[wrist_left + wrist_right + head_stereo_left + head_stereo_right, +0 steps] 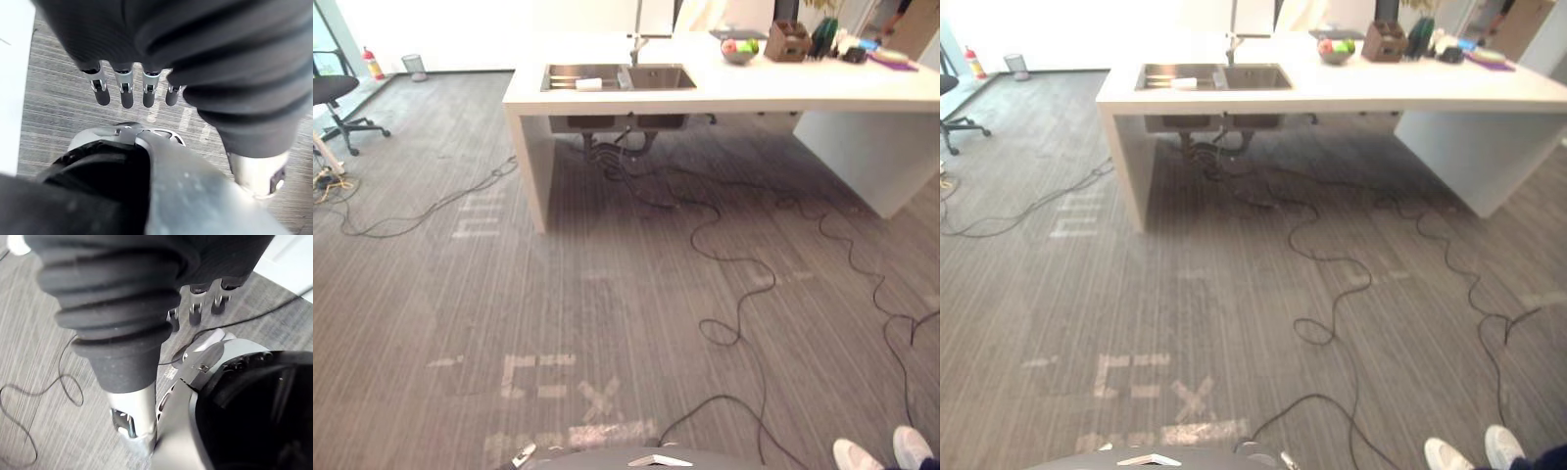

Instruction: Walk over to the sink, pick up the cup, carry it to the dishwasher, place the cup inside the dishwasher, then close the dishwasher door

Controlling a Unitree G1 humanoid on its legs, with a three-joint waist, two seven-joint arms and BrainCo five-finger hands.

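Under the left hand point(126, 93), grey striped carpet point(58, 112); far ahead of it, black wheeled office chair point(333, 93), brown wooden organiser point(787, 41), grey bowl of fruit point(738, 51); person's white shoes point(886, 452) nearer.

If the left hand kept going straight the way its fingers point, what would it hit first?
Most likely the grey carpet floor: the left hand hangs with relaxed fingers aimed down at it, holding nothing, and no object shows between them. How far off is unclear.

white cup point(589, 84) in sink point(662, 78), cables point(725, 260) on floor point(431, 304)
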